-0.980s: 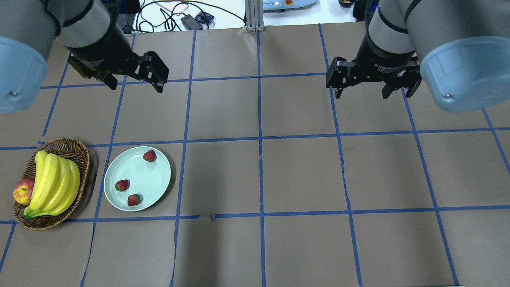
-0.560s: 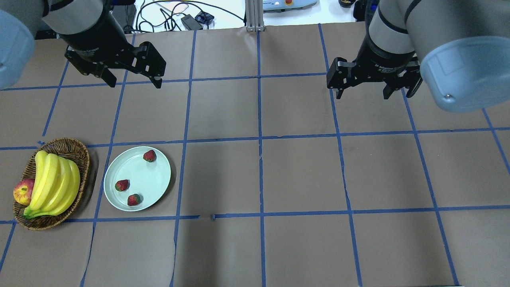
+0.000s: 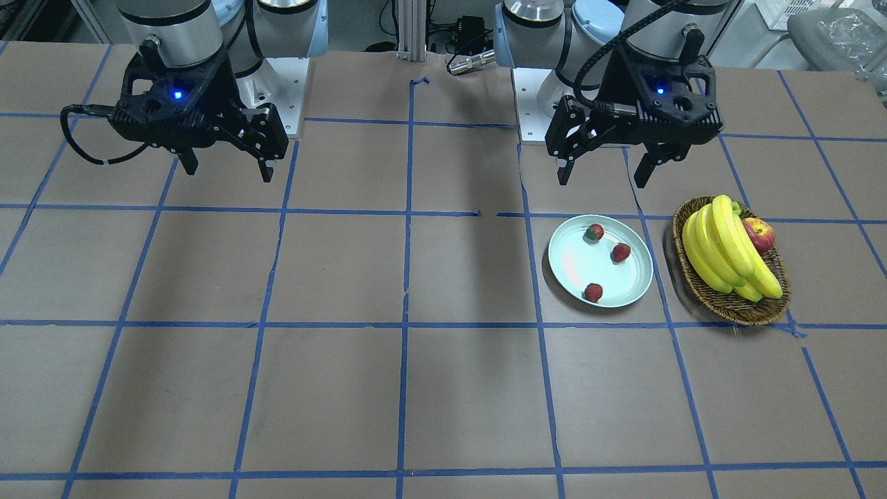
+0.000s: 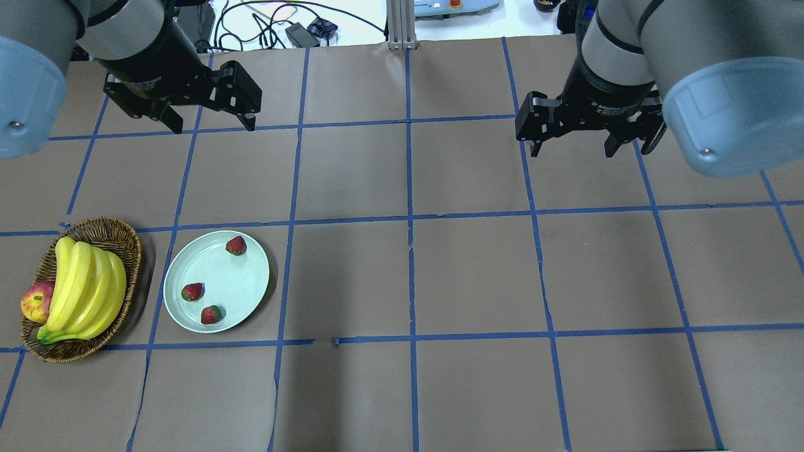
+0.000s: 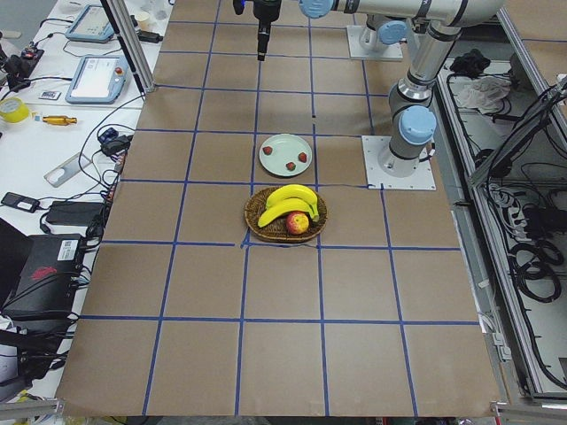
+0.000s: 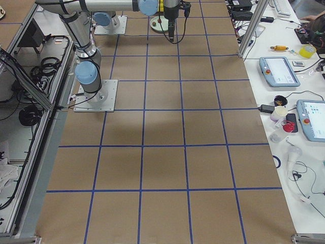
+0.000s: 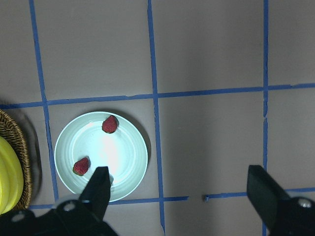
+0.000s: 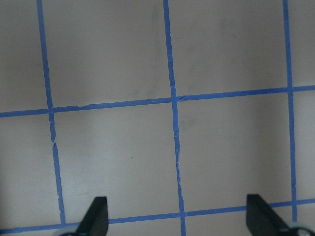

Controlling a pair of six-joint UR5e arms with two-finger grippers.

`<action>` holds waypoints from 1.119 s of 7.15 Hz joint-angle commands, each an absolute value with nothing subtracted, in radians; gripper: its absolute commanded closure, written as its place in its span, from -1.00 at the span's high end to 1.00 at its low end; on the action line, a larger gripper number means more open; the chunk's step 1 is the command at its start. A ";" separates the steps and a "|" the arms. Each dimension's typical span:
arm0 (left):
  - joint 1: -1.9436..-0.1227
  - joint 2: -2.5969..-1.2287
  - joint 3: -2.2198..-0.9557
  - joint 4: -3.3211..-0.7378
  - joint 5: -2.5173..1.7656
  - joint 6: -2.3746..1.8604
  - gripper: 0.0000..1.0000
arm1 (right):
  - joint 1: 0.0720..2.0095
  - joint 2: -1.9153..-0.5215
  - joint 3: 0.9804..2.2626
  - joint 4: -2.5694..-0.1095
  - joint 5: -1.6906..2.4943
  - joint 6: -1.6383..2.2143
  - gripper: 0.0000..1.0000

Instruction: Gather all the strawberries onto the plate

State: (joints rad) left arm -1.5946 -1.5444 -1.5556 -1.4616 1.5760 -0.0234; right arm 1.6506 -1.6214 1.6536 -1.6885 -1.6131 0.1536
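Three strawberries point(image 4: 235, 245) point(image 4: 192, 291) point(image 4: 211, 314) lie inside the pale mint-green plate point(image 4: 217, 276) at the table's left. They also show in the front view point(image 3: 594, 232) point(image 3: 621, 252) point(image 3: 593, 292) on the plate point(image 3: 575, 267). The left wrist view shows the plate point(image 7: 125, 147) with two strawberries point(image 7: 110, 124) point(image 7: 81, 166); a finger hides the third. My left gripper point(image 4: 213, 125) point(image 3: 601, 180) point(image 7: 180, 194) is open and empty, high above and behind the plate. My right gripper point(image 4: 573, 150) point(image 3: 229, 173) point(image 8: 179, 214) is open and empty over bare table on the right.
An oval wicker basket point(image 4: 119, 232) with a bunch of bananas point(image 4: 85, 289) and a red-yellow apple point(image 4: 36, 301) stands just left of the plate. Brown paper with a blue tape grid point(image 4: 411, 216) covers the table. Cables and devices lie beyond the far edge.
My left arm has drawn back toward the far edge of the table and its gripper has turned slightly. The right arm, plate and strawberries have not moved.
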 commanded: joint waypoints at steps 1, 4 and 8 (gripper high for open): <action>-1.588 -1.543 -1.557 -1.456 1.603 -0.049 1.00 | 1.651 -1.621 1.654 -1.686 -1.614 0.153 1.00; -1.585 -1.540 -1.575 -1.471 1.603 -0.051 1.00 | 1.651 -1.621 1.663 -1.689 -1.614 0.153 1.00; -1.585 -1.542 -1.574 -1.468 1.600 -0.049 1.00 | 1.651 -1.621 1.663 -1.697 -1.612 0.155 1.00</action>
State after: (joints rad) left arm -1.5852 -1.5403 -1.5738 -1.4692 1.5998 -0.0503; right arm 1.6506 -1.6214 1.6627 -1.6958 -1.6131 0.1548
